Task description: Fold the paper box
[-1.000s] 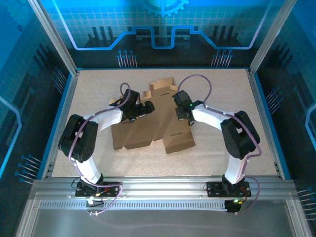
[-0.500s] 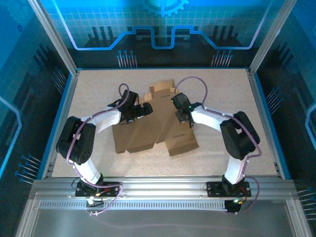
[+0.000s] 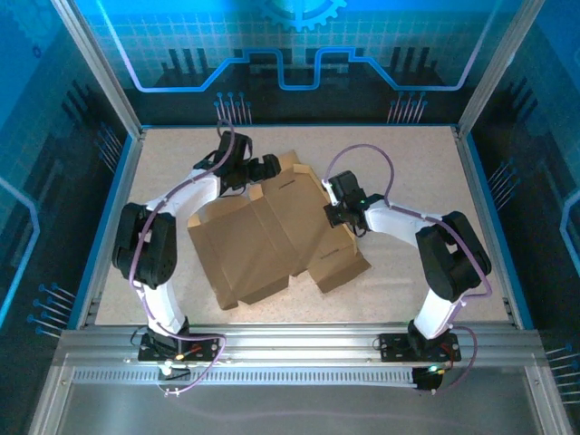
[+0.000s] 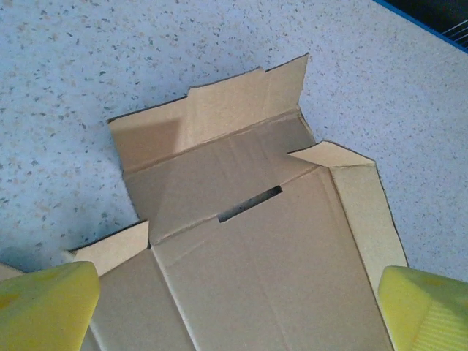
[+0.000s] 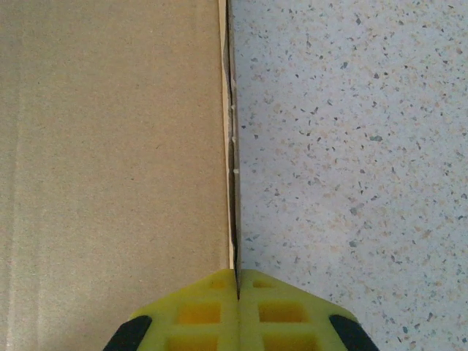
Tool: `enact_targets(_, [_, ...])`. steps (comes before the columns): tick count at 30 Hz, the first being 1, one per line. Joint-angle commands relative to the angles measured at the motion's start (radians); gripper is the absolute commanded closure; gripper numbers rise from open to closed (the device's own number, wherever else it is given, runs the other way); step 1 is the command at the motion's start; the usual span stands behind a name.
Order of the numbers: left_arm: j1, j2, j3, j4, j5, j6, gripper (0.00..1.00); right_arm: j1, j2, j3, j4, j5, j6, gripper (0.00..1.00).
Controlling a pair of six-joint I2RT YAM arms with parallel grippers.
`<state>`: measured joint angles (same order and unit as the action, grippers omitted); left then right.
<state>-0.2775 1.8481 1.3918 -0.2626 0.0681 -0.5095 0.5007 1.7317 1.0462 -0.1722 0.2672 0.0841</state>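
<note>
Your paper box [image 3: 272, 231] is plain brown cardboard all over, unprinted, a shade darker where a flap throws shadow; its slot [image 4: 250, 203] reads near-black. The bench [image 3: 408, 163] under it is off-white, speckled with fine grey and tan flecks, and looks cooler and bluish from the wrist cameras. You have a bright blue rim [image 3: 299, 128] around it. The left fingers [image 4: 44, 303] are solid yellow. The right fingers [image 5: 197, 311] are the same yellow with black patches at their outer corners. The left arm [image 3: 195, 195] and right arm [image 3: 399, 217] are white with black joints, trailed by lilac cables [image 3: 366, 148]. The back panel [image 3: 299, 54] is blue with a pale grid and light-blue line tracing.
</note>
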Motion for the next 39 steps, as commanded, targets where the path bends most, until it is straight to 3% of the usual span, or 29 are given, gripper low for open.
enact_targets(1, [0.014, 0.077, 0.092, -0.099, 0.001, 0.079, 0.03, -0.002, -0.027, -0.006, 0.037, -0.022, -0.018, 1.00])
enact_targets(12, [0.045, 0.232, 0.189, -0.182, 0.061, 0.082, 0.05, -0.002, -0.008, -0.007, 0.034, -0.025, -0.012, 1.00])
enact_targets(22, [0.041, 0.146, 0.056, -0.072, 0.184, 0.004, 0.07, -0.007, 0.013, 0.021, 0.019, -0.028, -0.017, 1.00])
enact_targets(25, [0.041, 0.060, -0.022, -0.017, 0.120, -0.006, 0.01, -0.011, 0.011, 0.031, 0.009, -0.055, -0.016, 0.90])
enact_targets(29, [0.027, -0.106, -0.177, 0.048, -0.015, -0.037, 0.01, -0.045, -0.016, 0.030, 0.010, -0.173, -0.004, 0.48])
enact_targets(30, [0.020, -0.138, -0.211, 0.051, -0.039, -0.043, 0.01, -0.057, -0.021, 0.022, 0.019, -0.209, 0.006, 0.43])
enact_targets(35, [-0.040, -0.289, -0.397, 0.070, -0.076, -0.092, 0.01, -0.155, -0.021, -0.013, 0.084, -0.431, 0.053, 0.33])
enact_targets(39, [-0.095, -0.337, -0.511, 0.099, -0.037, -0.156, 0.01, -0.180, 0.006, 0.000, 0.065, -0.466, 0.019, 0.33])
